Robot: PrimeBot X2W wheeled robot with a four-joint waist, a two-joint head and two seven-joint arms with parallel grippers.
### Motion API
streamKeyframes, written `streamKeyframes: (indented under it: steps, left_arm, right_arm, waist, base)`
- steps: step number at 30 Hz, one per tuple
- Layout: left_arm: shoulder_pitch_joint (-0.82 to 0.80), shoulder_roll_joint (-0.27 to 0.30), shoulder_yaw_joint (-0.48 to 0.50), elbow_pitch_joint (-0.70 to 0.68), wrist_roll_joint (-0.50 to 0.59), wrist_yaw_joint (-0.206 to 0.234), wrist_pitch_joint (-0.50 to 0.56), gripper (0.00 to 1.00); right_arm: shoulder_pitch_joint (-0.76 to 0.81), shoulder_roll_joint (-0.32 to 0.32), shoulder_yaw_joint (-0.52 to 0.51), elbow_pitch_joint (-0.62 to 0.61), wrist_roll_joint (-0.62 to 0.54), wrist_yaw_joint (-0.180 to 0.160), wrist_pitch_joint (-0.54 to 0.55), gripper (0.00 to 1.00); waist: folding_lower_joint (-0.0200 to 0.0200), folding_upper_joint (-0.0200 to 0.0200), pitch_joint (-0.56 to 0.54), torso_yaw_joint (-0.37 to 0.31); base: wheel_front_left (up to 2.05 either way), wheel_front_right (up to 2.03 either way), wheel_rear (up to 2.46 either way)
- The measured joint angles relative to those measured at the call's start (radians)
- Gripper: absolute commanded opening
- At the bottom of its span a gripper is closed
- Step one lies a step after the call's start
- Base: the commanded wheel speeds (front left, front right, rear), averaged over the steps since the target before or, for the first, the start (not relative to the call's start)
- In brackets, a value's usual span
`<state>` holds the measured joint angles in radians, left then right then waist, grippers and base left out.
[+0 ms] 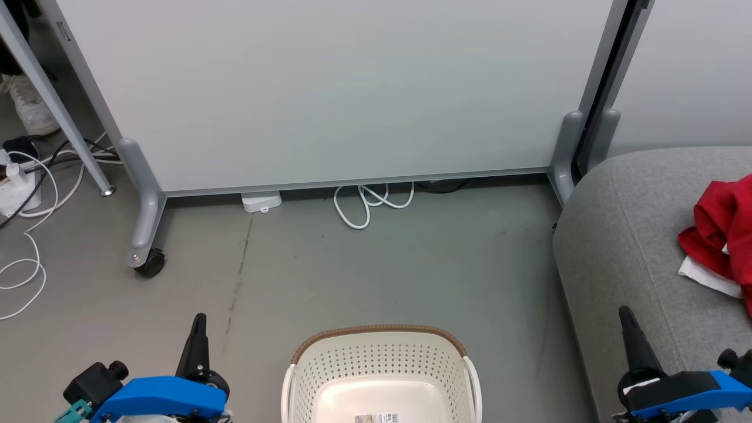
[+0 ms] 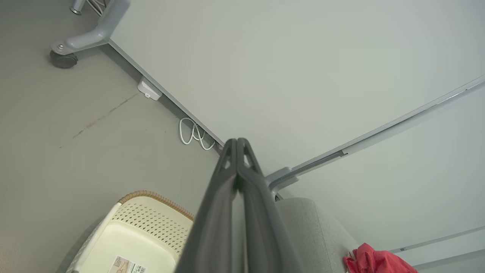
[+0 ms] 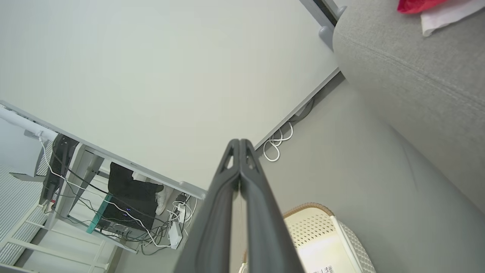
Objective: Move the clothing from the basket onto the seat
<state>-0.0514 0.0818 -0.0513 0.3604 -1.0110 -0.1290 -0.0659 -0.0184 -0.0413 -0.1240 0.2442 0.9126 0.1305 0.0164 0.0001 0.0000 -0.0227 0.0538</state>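
The bottom edge of the head view is cutting off the laundry basket (image 1: 376,338), so you are getting its far half alone. A paper label (image 1: 377,418) on its pale floor is showing in part and is too small to read. To the right of the basket, the grey sofa (image 1: 623,235) is running out of the frame. The red clothing (image 1: 719,229) is lying on its seat, well apart from the basket, with the frame's right edge slicing through it; you cannot tell how many garments are making up the heap. A white piece of fabric (image 1: 705,275) is peeking out from under the red, on the side nearer the basket.

Your left tool (image 1: 198,320) is hovering to the left of the basket, its two dark fingers pressed together, holding nothing and touching nothing. Your right tool (image 1: 625,314) is hanging to the right of the basket, in front of the sofa's rounded edge, with its fingers likewise pressed tight and empty. Whether it is brushing the upholstery you cannot tell.
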Motion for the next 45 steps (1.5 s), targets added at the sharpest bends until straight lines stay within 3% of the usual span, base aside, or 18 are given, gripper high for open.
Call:
streamKeyframes:
  steps: [45]
  left_arm:
    - [-0.034, -0.022, 0.106, -0.074, -0.387, 0.000, 0.117, 0.00]
  right_arm:
    - [-0.057, -0.003, 0.006, 0.000, 0.449, 0.000, 0.062, 0.00]
  waist:
    - [-0.0001, 0.0000, 0.015, -0.031]
  base:
    - [0.00, 0.00, 0.00]
